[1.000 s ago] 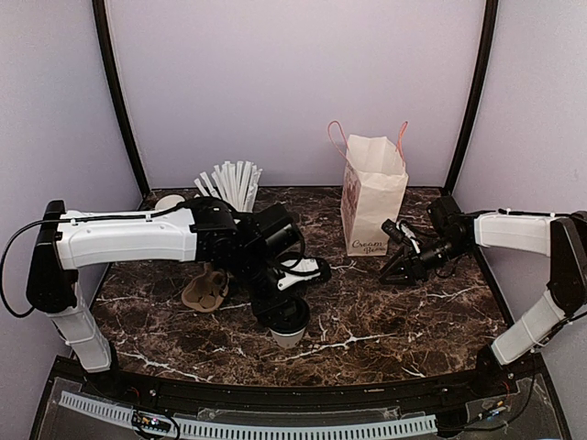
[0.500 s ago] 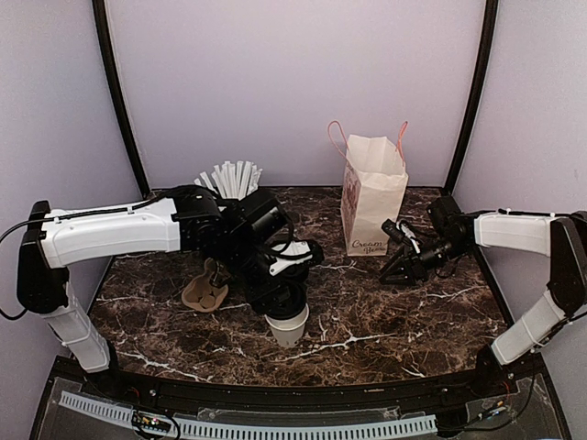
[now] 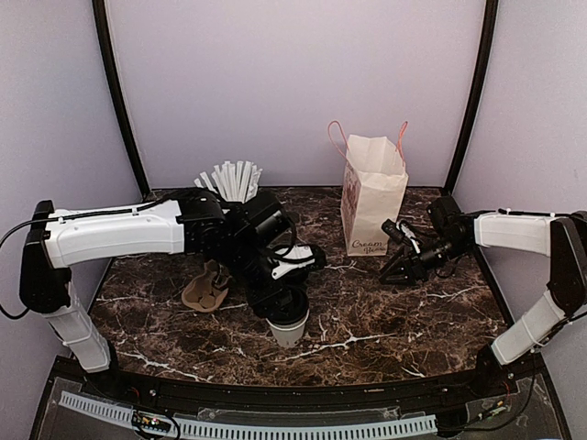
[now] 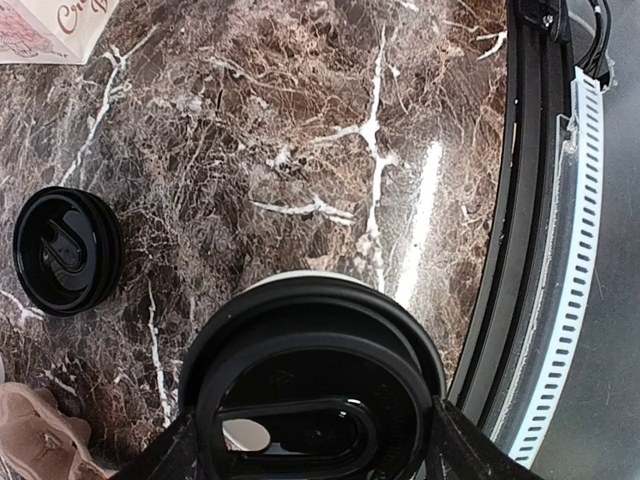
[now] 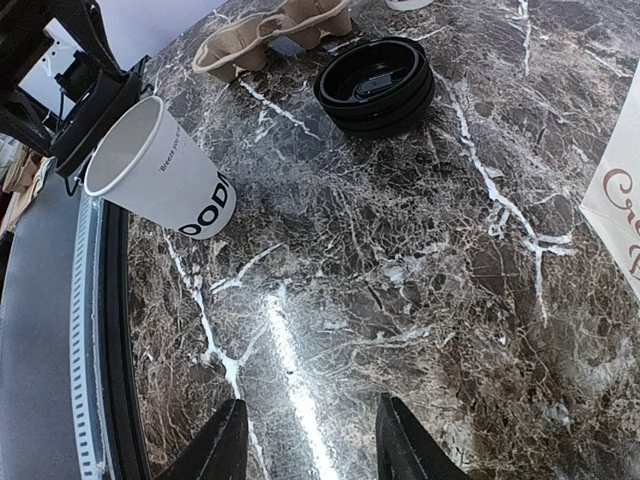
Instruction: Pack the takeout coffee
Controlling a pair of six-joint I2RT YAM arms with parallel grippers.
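Observation:
The takeout coffee [image 3: 290, 330] is an open white paper cup with its black lid [image 4: 310, 350] held just off it and dark lettering near its base [image 5: 205, 215]. It stands near the table's front edge. My left gripper [image 3: 286, 307] reaches down over it, and its fingers [image 4: 462, 452] press on both sides of the lid, shut on it. The paper bag [image 3: 374, 197] stands upright and open-topped at the back right. My right gripper [image 5: 310, 440] hovers low over the marble beside the bag's right side, open and empty.
A stack of spare black lids [image 5: 375, 85] lies on the marble left of the cup in the left wrist view [image 4: 65, 250]. A brown pulp cup carrier [image 3: 206, 289] lies further left. A cup of white straws [image 3: 229, 179] stands at the back. The black table rim [image 4: 520, 250] runs close to the coffee.
My left arm has stayed in about the same place over the cup, still covering its lid from above. The cup has stayed in its place. The right arm has not moved.

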